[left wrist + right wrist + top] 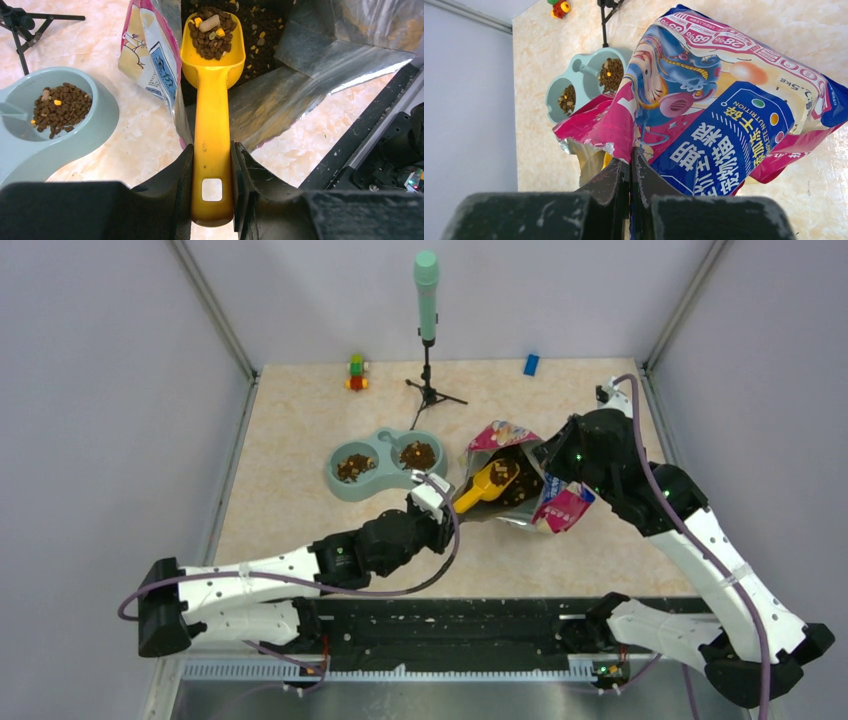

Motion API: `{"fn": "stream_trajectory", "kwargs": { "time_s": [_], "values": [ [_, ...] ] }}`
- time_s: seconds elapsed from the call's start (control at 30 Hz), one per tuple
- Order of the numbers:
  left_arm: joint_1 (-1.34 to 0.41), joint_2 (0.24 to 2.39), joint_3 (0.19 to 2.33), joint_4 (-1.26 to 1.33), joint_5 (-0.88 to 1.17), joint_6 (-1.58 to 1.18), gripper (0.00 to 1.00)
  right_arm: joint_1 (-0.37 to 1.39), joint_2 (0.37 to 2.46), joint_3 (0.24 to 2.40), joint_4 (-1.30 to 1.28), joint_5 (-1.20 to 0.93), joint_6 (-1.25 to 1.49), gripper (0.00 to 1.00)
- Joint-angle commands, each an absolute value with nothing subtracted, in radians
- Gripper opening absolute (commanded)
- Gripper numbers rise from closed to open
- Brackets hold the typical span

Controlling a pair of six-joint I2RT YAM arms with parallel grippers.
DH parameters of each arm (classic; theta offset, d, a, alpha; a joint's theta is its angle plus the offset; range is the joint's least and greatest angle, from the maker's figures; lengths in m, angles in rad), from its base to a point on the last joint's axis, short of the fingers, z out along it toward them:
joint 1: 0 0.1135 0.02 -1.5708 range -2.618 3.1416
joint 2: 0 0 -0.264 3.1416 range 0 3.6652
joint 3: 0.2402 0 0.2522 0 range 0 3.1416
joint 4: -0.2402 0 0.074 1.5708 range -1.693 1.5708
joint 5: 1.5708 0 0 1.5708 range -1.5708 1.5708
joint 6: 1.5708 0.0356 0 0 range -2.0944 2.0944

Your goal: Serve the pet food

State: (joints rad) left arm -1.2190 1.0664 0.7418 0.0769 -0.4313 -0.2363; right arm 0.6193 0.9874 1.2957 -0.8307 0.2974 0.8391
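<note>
Left wrist view: left fingers (pixel 177 185) clenched on the handle of the yellow scoop (pixel 212 115), one finger each side, just above the square hole at the handle end. Scoop head is loaded with pet food (pixel 210 37): dark brown kibble plus a few yellow and pale bits. The head sits inside the open mouth of the bag (pixel 300 65), silver lining showing, more kibble loose in the bag under it. Cannot tell if the scoop touches the kibble below. Teal double bowl (pixel 85 135) at left on the bench (pixel 135 145); the well in view holds a heap of kibble.

Right wrist view: right fingers (pixel 611 182) pinched tight on the torn pink edge of the bag at its mouth, nothing else between them. That edge is raised off the bench. Printed pink-blue face of the bag fills most of the frame. Bowl beyond it, kibble in both wells.

Top external view: bag lies right of centre, mouth facing the left arm, scoop handle sticking out of it toward the bowl. Bowl is near the bag's left side, not touching. Far end of the bench: green microphone (pixel 427 290) on a black tripod (pixel 430 395), toy block stack (pixel 357 372) to its left, blue block (pixel 531 364) to its right, all well apart from the bag.
</note>
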Motion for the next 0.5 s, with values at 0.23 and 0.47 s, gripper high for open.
{"fn": "stream_trajectory", "kwargs": {
  "time_s": [0.23, 0.47],
  "values": [
    [-1.250, 0.949, 0.773, 0.006, -0.475, -0.196, 0.00, 0.611, 0.988, 1.335, -0.820, 0.346, 0.827, 0.00],
    [-1.260, 0.928, 0.810, -0.034, -0.463, -0.188, 0.00, 0.611, 0.991, 1.339, -0.816, 0.345, 0.826, 0.00]
  ]
}}
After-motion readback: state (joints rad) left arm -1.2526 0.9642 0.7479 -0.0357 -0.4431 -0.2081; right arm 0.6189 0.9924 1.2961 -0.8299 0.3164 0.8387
